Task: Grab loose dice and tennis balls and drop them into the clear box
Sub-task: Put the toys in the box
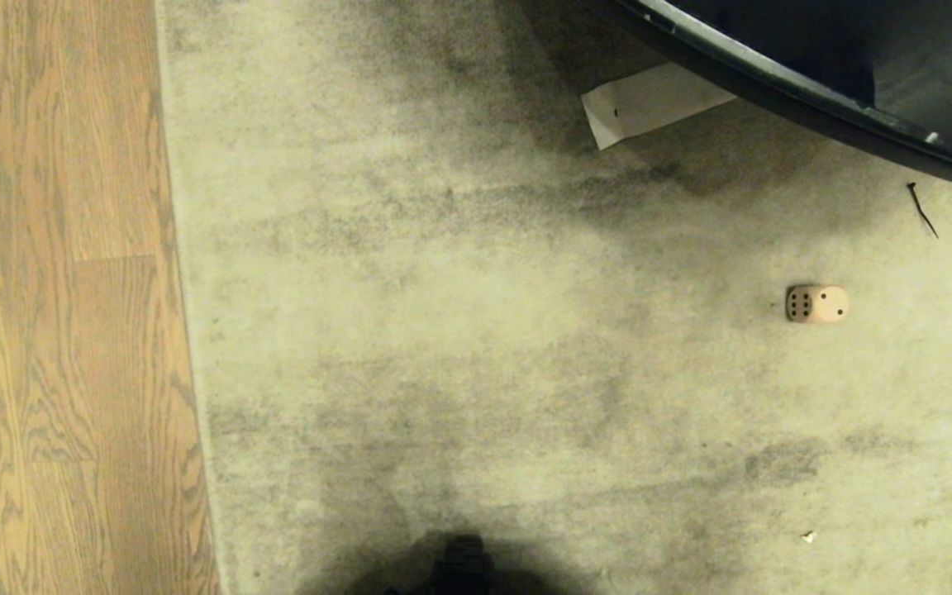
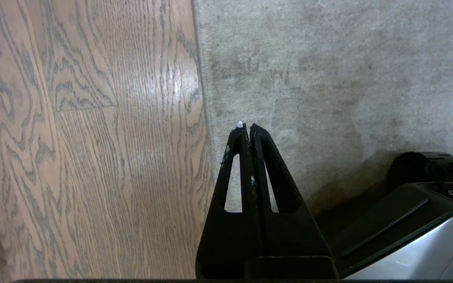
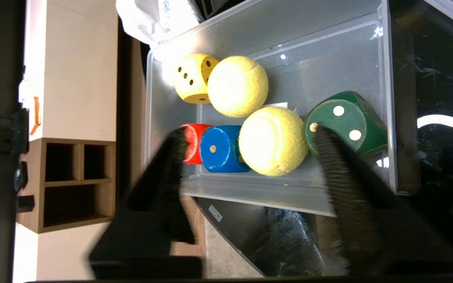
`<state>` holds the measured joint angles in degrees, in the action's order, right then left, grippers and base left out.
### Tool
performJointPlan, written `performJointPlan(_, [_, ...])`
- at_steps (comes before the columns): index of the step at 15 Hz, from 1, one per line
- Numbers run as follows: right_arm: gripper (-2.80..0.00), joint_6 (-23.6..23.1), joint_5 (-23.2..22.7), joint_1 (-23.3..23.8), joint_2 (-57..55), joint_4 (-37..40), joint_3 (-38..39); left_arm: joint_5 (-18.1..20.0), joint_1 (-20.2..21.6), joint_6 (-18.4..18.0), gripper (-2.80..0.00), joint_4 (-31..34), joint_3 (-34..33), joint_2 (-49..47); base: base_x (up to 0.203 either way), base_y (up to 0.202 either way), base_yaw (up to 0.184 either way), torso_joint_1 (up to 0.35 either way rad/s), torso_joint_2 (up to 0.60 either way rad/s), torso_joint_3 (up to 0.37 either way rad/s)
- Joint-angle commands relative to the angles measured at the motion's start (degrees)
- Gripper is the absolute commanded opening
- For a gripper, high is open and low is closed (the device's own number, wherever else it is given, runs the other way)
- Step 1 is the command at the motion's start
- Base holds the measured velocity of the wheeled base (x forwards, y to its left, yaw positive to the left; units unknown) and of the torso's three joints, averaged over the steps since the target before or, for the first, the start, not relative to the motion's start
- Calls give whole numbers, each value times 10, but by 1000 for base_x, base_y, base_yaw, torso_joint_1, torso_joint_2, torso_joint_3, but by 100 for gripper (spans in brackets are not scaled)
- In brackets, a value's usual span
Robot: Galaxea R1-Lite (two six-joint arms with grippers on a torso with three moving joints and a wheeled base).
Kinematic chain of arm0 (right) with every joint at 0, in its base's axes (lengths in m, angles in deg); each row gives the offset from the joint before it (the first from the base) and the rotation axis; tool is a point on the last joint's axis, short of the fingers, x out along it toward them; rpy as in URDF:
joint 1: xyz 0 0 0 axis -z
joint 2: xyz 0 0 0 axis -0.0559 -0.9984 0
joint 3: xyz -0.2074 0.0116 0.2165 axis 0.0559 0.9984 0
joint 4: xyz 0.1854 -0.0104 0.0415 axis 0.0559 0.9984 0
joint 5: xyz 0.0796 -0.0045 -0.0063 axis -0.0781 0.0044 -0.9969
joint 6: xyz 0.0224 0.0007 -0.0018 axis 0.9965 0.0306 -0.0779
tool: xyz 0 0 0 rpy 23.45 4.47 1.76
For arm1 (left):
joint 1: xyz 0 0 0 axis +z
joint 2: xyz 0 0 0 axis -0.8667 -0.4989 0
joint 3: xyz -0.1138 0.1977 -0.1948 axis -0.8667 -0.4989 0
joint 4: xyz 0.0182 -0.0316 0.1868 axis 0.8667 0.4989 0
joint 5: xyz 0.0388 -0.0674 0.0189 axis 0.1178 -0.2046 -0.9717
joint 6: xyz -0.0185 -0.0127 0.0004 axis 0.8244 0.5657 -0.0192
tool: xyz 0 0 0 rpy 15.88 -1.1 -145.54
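A cream die (image 1: 816, 303) with dark pips lies loose on the grey carpet at the right of the head view, with no gripper near it. In the right wrist view my right gripper (image 3: 248, 133) hangs open over the clear box (image 3: 328, 59), its fingers blurred and holding nothing. Inside the box lie two tennis balls (image 3: 237, 86) (image 3: 272, 140), a yellow die (image 3: 190, 78), a red die (image 3: 193, 143), a blue die (image 3: 220, 149) and a dark green die (image 3: 348, 124). My left gripper (image 2: 249, 126) is parked, shut and empty, over the carpet's edge.
The clear box sits on a glossy black table (image 3: 431, 70), whose curved edge (image 1: 773, 74) shows at the head view's top right. White paper (image 1: 649, 99) and a black tie (image 1: 922, 211) lie on the carpet. Wood floor (image 1: 54, 330) runs along the left. A wooden shelf unit (image 3: 65, 181) stands beyond the box.
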<state>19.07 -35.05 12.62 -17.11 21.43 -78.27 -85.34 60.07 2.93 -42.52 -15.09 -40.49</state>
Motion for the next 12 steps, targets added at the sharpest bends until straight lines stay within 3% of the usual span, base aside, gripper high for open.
performJointPlan(1, [-280,14,-3,0,7,2,1,0,0,0,-280,0,-2,0,0,0,0,0,0,0])
performJointPlan(4, [-280,65,-17,0,13,3,1,0,0,0,-280,0,-2,0,0,0,0,0,0,0])
performJointPlan(7, [-280,153,-60,0,36,21,2,0,0,0,-280,0,-2,0,0,0,0,0,0,0])
performJointPlan(12, [-280,162,-122,0,97,94,6,0,0,0,-280,0,-2,0,0,0,0,0,0,0])
